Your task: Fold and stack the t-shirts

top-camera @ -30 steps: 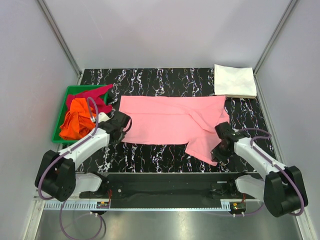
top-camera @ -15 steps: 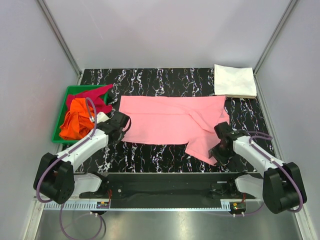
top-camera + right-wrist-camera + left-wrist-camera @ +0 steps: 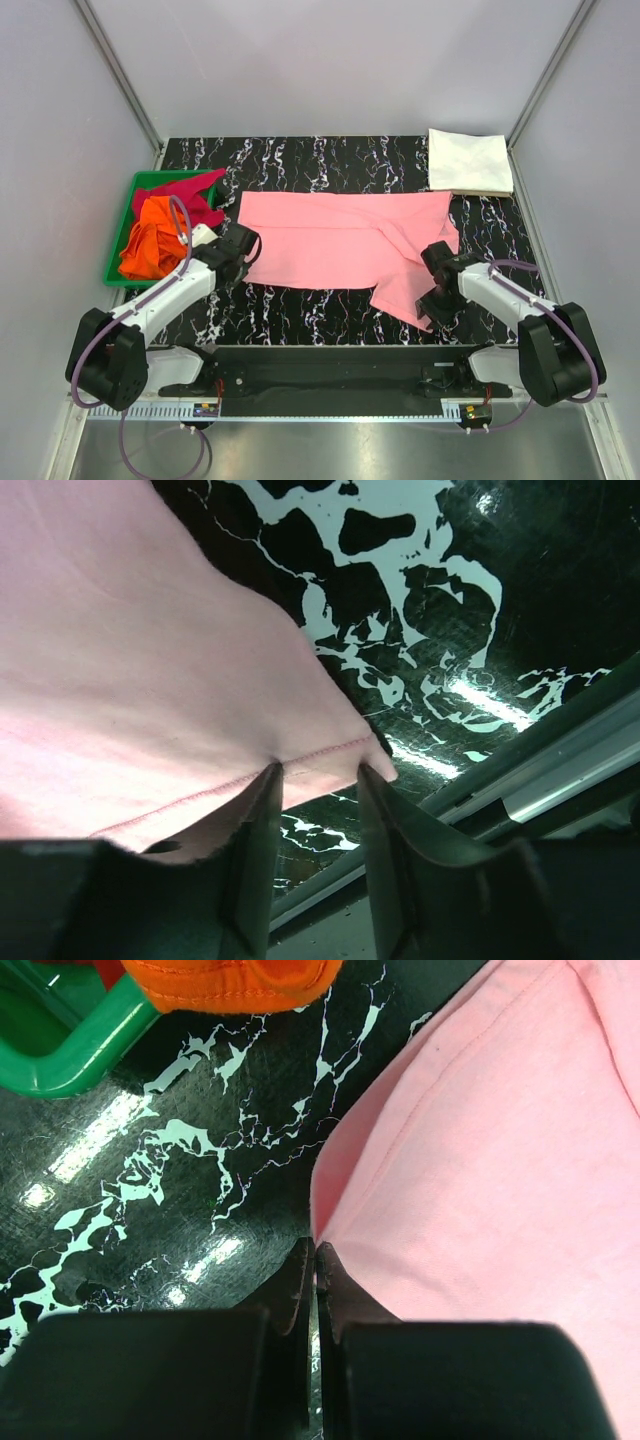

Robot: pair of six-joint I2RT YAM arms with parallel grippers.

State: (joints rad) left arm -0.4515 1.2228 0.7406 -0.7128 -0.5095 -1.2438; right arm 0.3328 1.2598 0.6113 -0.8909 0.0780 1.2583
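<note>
Left gripper (image 3: 315, 1260) pinched tight on the left hem of the soft light-pink cloth t-shirt (image 3: 330, 245), spread mid-way across the glossy black marbled desk (image 3: 300, 155). Right gripper (image 3: 318, 780) half open, straddling its stitched corner by the near edge. Best to close low on that seam, then lift both evenly: limp cloth wrinkles.

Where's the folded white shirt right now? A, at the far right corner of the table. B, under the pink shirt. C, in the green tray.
A: the white shirt lies folded at the table's far right corner, apart from the pink shirt and the green tray.
</note>
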